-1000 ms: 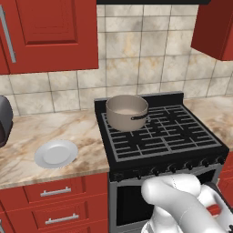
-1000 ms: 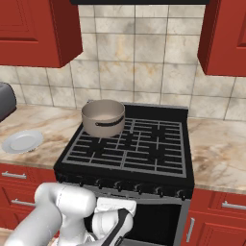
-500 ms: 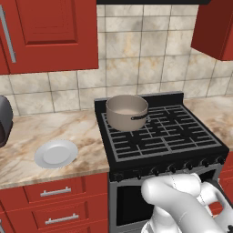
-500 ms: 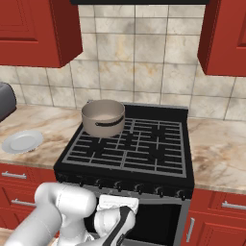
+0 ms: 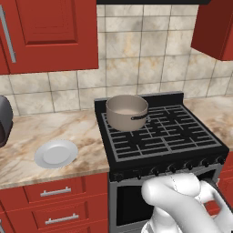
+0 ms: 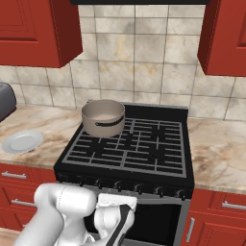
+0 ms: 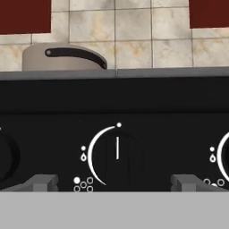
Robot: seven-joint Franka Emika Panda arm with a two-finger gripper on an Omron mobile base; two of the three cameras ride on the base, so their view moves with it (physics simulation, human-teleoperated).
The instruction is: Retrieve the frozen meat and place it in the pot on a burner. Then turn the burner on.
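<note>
**Robot hand facing a stove knob, pot waiting on a back burner**

At the front of a black gas stove (image 5: 164, 136), set between red lower cabinets and marbled tan counters, a white robot arm (image 5: 179, 205) bends low so that its hand sits just before the stove's control panel. From the hand camera, the gripper (image 7: 114, 183) shows two grey fingertips (image 7: 42, 182) spread wide apart, one to each side of a round black knob (image 7: 117, 154). The knob has a white pointer line standing straight up toward a white dot, with a white arc curving around its left side. The fingertips appear close to the panel, but whether they touch the knob cannot be told. Nothing is held between them.

The pot (image 5: 127, 112), round and tan-grey with a pale inside, stands on the back left burner (image 6: 103, 132) of the stove, resting on the black iron grate. Its short dark handle points toward the front of the stove. In the hand view the pot (image 7: 62, 58) rises above the panel's top edge, up and to the left of the knob. Its inside looks pale, with no meat visible in it.

On the counter left of the stove lies a round white plate (image 5: 56, 153), well apart from the pot. Red upper cabinets hang above a beige tiled wall
</note>
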